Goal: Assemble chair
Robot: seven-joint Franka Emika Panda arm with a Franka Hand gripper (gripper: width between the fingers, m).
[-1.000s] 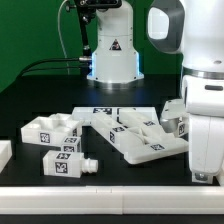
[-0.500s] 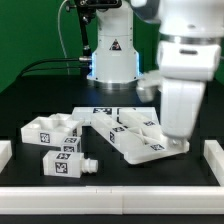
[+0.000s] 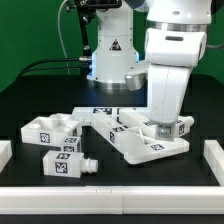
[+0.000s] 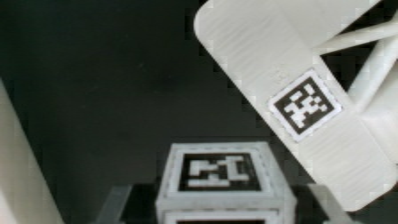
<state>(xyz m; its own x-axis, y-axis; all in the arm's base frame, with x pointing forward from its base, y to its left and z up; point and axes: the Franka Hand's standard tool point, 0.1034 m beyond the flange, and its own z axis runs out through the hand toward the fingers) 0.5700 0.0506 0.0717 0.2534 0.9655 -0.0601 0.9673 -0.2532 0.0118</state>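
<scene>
A white rail (image 3: pixel 110 192) runs along the front edge of the black counter (image 3: pixel 30 100), closest to the exterior camera. The chair kit (image 3: pixel 125 140) is unassembled, its loose white parts lying across the middle of the counter.

The nearest part, toward the exterior view's left, is a peg block (image 3: pixel 62 163) with a black-and-white tag on its face. Just behind it sits a larger blocky piece (image 3: pixel 50 130) with tags on its sides. A pile of flat slabs (image 3: pixel 140 148) lies further toward the exterior view's right, overlapping at angles.

The arm (image 3: pixel 170 70) now stands over the right end of that pile, with the tool (image 3: pixel 159 128) raised above the slabs. A small tagged block (image 3: pixel 182 125) is held between the tool's fingers. One second ago the arm was at the exterior view's right edge. Half a second ago it was partway across. The other parts have not shifted.

The wrist view shows a tagged block face (image 4: pixel 214 170) between two dark shapes, beside a tagged slab surface (image 4: pixel 306 100). The tool's fingers are closed on the block and hold it.

Farthest back stands the robot base (image 3: pixel 112 55).
</scene>
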